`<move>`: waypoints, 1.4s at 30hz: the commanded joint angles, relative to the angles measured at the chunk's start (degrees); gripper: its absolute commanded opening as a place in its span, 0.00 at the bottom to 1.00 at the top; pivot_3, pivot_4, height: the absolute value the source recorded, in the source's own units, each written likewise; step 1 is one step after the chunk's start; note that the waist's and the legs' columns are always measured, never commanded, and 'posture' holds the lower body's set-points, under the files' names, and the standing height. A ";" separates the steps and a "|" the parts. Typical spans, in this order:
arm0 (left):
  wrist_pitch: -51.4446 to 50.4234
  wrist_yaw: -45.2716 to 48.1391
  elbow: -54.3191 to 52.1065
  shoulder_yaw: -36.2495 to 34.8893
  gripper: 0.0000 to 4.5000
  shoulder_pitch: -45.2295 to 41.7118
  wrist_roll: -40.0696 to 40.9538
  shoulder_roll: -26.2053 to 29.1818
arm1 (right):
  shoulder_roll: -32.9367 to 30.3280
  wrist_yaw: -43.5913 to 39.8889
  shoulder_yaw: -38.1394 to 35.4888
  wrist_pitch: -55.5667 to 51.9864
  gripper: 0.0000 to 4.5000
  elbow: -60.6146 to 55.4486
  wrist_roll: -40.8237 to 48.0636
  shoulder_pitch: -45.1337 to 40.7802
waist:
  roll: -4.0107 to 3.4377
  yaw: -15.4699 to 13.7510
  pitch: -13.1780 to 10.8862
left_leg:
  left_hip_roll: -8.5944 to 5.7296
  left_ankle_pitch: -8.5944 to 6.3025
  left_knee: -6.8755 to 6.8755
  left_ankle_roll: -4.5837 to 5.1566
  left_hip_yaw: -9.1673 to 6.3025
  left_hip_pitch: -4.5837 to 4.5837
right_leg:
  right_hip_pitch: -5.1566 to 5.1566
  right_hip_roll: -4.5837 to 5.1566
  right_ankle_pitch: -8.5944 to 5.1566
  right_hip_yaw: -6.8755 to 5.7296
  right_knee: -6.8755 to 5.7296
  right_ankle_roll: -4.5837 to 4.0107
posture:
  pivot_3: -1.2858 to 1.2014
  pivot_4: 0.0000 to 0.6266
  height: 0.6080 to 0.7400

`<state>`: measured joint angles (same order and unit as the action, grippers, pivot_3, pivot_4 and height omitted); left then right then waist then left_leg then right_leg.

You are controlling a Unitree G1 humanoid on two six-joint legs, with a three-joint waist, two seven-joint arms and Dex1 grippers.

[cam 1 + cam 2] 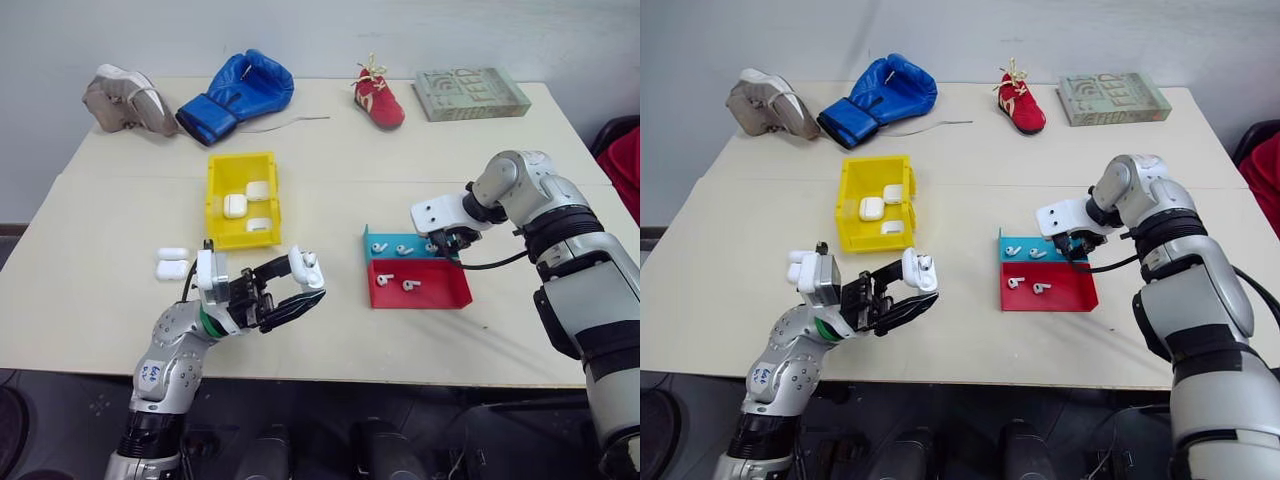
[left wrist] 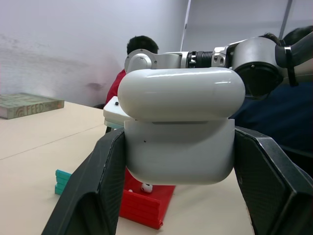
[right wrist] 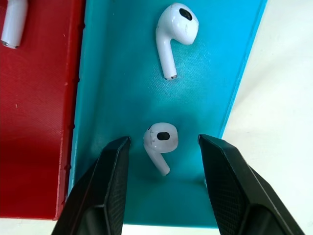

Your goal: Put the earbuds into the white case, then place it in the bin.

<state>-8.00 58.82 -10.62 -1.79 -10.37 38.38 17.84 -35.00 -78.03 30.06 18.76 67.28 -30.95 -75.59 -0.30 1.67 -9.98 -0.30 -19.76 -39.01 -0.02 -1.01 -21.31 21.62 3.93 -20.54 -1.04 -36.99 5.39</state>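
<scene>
The left gripper, low and left of centre in the left eye view, is clamped on a white case. The case's lid stands ajar, and in the left wrist view the case sits squarely between the two black fingers, touching both.

The right gripper hangs over the tray, right of centre in the left eye view, at the tray's blue part. In the right wrist view its jaws stand apart on either side of one earbud that lies on the blue floor; neither finger touches it. A second earbud lies farther up the blue part, and the tip of a third shows at the upper left, on the red part. From the left eye view, three earbuds lie on the blue strip and two on the red.

The yellow bin stands above centre-left on the table, apart from both grippers. It holds three white cases already. One more case lies open on the table just left of the left arm.

Along the top edge of the table lie a grey shoe, a blue boxing glove, a small red shoe and a green book. A person sits beyond the table in the left wrist view.
</scene>
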 commanded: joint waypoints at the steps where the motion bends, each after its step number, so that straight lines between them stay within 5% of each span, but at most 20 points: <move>1: 0.61 -0.39 -2.86 -0.64 0.62 0.73 0.44 0.30 | 0.23 -0.20 0.48 0.02 0.42 0.70 -0.87 -1.19 | 0.00 0.01 0.00 | 0.00 0.00 0.00 0.00 0.00 0.00 | 0.00 0.00 0.00 0.00 0.00 0.00 | 0.52 0.24 1.00; 6: 0.63 -0.73 -3.08 -0.68 0.62 0.90 0.54 0.46 | 0.81 0.09 0.12 -0.15 0.09 1.03 -0.78 -1.13 | 0.00 0.04 0.00 | 0.00 0.00 0.00 0.00 0.00 0.01 | 0.00 0.00 0.00 0.00 -0.01 0.00 | 0.52 0.24 1.00; 16: 0.55 -0.61 -3.12 -0.82 0.62 1.01 0.72 0.87 | 0.50 -0.45 -0.70 -0.40 0.09 0.53 0.16 -0.55 | 0.00 0.05 0.00 | 0.00 0.00 -0.01 -0.01 0.00 0.01 | 0.00 0.00 0.00 0.00 -0.03 0.00 | 0.52 0.24 1.00; 22: 0.63 -0.62 -3.25 -0.66 0.62 0.78 0.73 0.87 | -2.23 -5.11 -7.84 -3.27 0.09 -2.64 7.99 -1.62 | -0.02 0.03 -0.01 | 0.00 0.00 0.01 -0.01 0.00 0.01 | 0.01 0.00 0.00 0.00 -0.02 0.00 | 0.52 0.24 1.00; 27: 0.46 0.31 -2.19 -0.24 0.62 -0.53 0.96 0.70 | -8.59 -14.39 -15.88 -13.28 0.09 -15.51 25.47 2.78 | -0.04 -0.32 -0.04 | 0.00 0.00 0.03 0.00 -0.03 -0.02 | 0.00 0.04 0.00 -0.03 0.03 0.00 | 0.52 0.24 1.00; 32: -0.01 1.38 -0.76 0.52 0.62 -2.65 1.16 0.23 | -12.37 -13.36 -27.06 -40.07 0.09 -42.76 49.75 16.77 | -0.03 -0.98 -0.04 | -0.01 -0.02 0.04 0.00 -0.09 -0.03 | -0.05 0.06 0.00 -0.09 0.10 0.00 | 0.52 0.24 1.00; 38: -0.43 3.03 2.27 1.60 0.62 -6.79 0.86 -0.96 | -2.94 8.27 -46.28 -62.63 0.09 -76.18 78.74 37.97 | -0.04 -1.55 -0.04 | 0.03 -0.02 0.01 -0.02 -0.11 -0.07 | -0.04 0.05 0.00 -0.16 0.05 0.00 | 0.52 0.24 1.00; 42: 0.60 3.92 4.75 2.80 0.62 -9.80 -0.83 -2.03 | 3.07 23.74 -49.83 -73.33 0.09 -89.52 97.94 46.30 | -0.04 -1.74 -0.04 | 0.00 -0.02 -0.07 -0.01 -0.11 -0.09 | -0.05 0.05 0.01 -0.14 0.03 0.01 | 0.52 0.24 1.00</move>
<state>-8.57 62.00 -5.82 0.70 -19.23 37.99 16.10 -32.89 -60.24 -17.36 -51.75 -15.99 59.06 -30.90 -0.33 -0.07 -10.02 -0.31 -19.78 -39.08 -0.03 -1.12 -21.41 21.57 3.98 -20.54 -1.18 -36.96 5.40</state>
